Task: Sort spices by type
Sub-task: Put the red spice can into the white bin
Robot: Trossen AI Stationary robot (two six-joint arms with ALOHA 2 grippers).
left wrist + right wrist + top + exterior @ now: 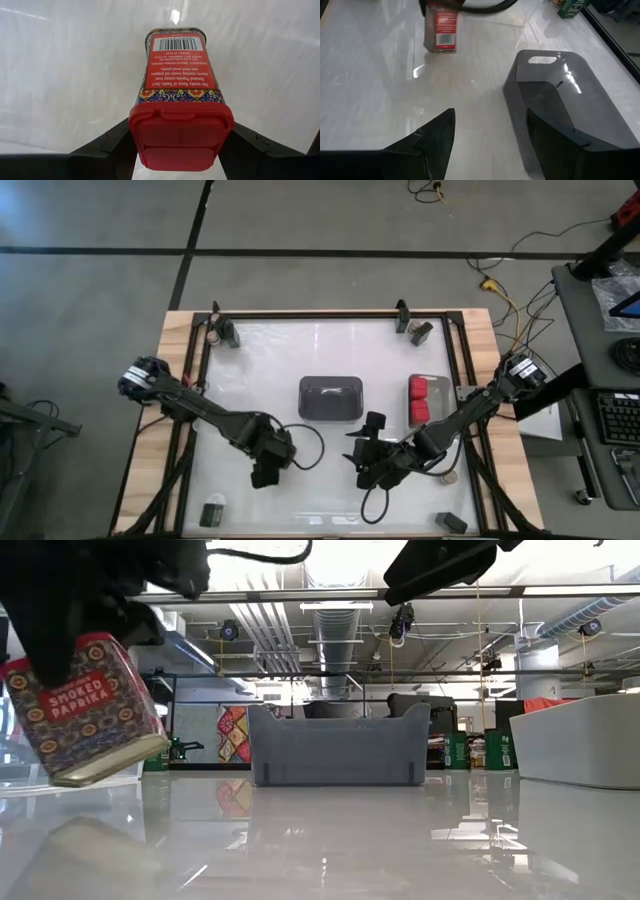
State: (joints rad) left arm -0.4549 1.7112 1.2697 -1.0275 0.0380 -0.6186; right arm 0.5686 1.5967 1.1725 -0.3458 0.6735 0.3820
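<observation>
Red lid, printed metal body: pinches a paprika tin (180, 65) in the left hand (181, 145), fingers (112, 142) pressed on its two flanks just below the lid, spread only as wide as the tin itself. Points the tin's base away from the wrist, barcode face showing.

Looks stiff and probably light; no give expected under the pads, so no need to squeeze hard. Glossy painted sides, likely slippery: best taken across the broad flat faces, close to the lid where the rim gives a stop, rather than by the rounded corners. Likely to dent or pop the lid if dropped on an edge.

Hangs tilted and clear of the desk (260, 370) in the low view, its reflection on the shiny top below. Sits toward the front of the desk, left of centre, near but apart from the dark tray (331, 397) in the middle.

Carries nothing in the right hand (495, 145): spread, empty, hovering just beside the dark tray's front right corner.

Farther out, shows two red tins (420, 400) side by side in a clear tray (437, 380) at the right; judged the matching place for the paprika. Leaves single spices (212, 513) out at the desk's corners.
</observation>
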